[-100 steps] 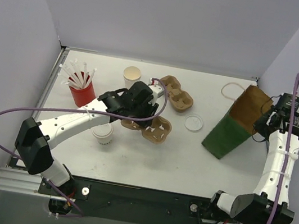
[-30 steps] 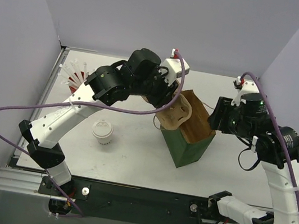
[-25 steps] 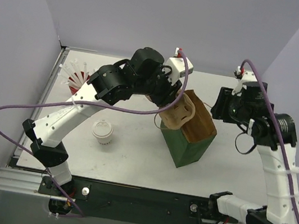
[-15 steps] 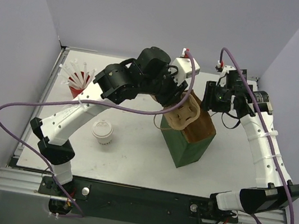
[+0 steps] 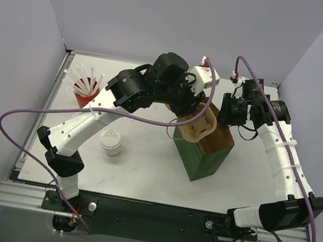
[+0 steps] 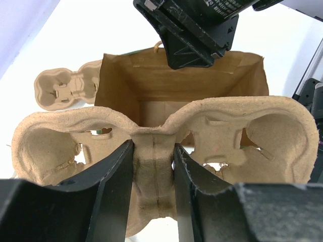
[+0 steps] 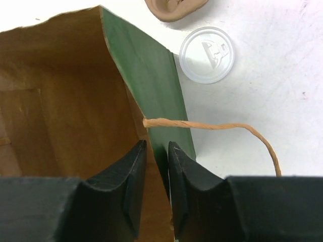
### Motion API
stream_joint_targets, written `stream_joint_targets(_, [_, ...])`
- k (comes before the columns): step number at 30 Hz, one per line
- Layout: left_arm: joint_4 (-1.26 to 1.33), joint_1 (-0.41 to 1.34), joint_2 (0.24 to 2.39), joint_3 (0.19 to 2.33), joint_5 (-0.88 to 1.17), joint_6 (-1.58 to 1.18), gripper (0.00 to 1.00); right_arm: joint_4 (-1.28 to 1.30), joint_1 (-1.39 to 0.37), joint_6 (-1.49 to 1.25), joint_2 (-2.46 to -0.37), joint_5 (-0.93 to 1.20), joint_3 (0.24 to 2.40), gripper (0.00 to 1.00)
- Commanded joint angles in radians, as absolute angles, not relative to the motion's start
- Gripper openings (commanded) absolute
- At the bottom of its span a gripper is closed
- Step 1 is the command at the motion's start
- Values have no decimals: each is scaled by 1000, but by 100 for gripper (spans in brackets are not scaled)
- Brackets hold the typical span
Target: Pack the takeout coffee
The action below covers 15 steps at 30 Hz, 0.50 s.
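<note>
Small white paper cup, upright, near-left

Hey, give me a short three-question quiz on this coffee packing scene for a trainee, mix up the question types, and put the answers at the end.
1. Multiple choice: what is the left tool shut on? A) the red cup of straws B) the pulp carrier's centre ridge C) a flat white lid
2. True or false: the takeout coffee cup already sits in a well of the carrier.
3. Short answer: what do the right tool's fingers straddle?
Key: 1 B. 2 False. 3 The wall of the open green paper bag.
</note>
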State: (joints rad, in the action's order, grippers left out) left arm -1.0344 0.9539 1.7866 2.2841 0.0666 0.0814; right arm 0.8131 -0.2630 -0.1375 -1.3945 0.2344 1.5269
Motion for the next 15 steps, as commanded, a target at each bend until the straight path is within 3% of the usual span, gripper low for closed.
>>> stream_joint_targets(1, [-1020, 966, 1801, 2349, 94, 117, 32, 802, -267, -181, -1345, 239, 1532, 17])
stream_joint_targets(2, [-1020, 968, 1804, 2347, 103, 121, 32, 799, -287, -198, -1342, 232, 1539, 8])
stream_joint_targets(5, [-1008, 977, 1804, 2338, 101, 130, 32, 801, -374, -241, -1336, 161, 1571, 0])
stream_joint_targets(15, [-854, 1000, 1666, 2037, 143, 209, 32, 744, -443, -322, -1247, 130, 1543, 0])
